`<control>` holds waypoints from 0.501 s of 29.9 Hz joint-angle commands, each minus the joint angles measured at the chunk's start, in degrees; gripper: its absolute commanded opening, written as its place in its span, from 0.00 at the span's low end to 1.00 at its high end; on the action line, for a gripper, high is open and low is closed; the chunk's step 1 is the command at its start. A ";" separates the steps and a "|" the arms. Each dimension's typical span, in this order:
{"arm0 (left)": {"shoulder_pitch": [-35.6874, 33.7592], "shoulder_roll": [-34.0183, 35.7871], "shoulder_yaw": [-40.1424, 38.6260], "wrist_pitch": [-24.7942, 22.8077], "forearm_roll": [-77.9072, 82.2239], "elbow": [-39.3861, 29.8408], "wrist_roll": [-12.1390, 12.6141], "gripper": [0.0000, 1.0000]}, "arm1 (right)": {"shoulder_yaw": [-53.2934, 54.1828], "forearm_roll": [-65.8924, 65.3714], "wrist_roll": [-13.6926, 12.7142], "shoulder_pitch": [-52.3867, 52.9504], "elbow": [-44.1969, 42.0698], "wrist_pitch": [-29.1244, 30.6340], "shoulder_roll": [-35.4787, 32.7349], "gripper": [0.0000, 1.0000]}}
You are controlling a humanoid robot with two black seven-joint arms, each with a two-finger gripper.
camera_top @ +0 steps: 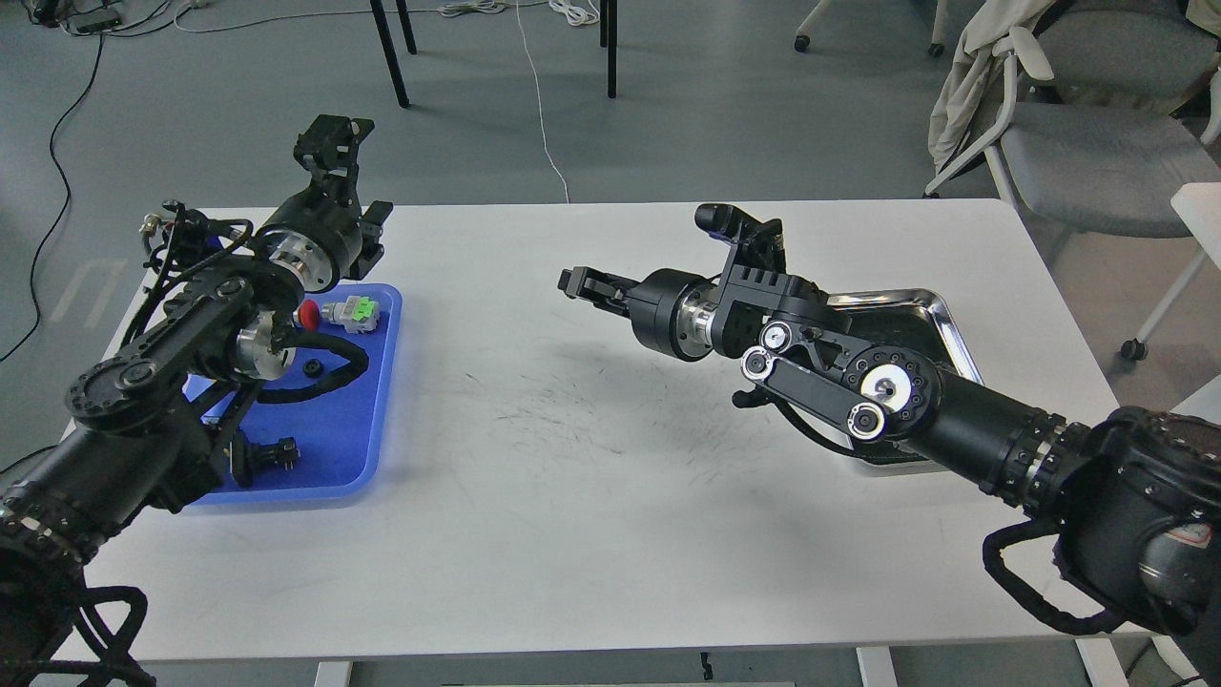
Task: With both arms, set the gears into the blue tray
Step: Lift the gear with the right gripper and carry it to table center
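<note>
A gear (311, 366) lies in the blue tray (367, 420) at nine o'clock. Left gripper (329, 143): jaw spread and contents unreadable; right gripper (577, 283): jaw spread unreadable, empty.

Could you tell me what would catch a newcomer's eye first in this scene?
Most likely the two black arms reaching over the white table, the left gripper raised past the far-left edge and the right gripper pointing toward the centre. Next is the bright blue tray at left, holding a small black gear and a grey-and-green connector.
</note>
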 commanded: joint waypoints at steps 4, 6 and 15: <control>0.32 -0.27 -0.09 0.08 -0.53 -0.06 -0.17 0.99 | -2.99 1.68 0.63 -3.26 -0.12 -0.73 0.15 0.02; 0.41 -0.45 0.00 0.08 -0.53 -0.06 -0.17 0.99 | -3.34 3.35 0.72 -4.05 0.49 -0.56 0.15 0.02; 0.41 -0.98 0.00 0.08 -0.36 -0.06 -0.17 0.99 | -7.64 10.82 -0.42 -5.55 7.88 -0.12 0.15 0.04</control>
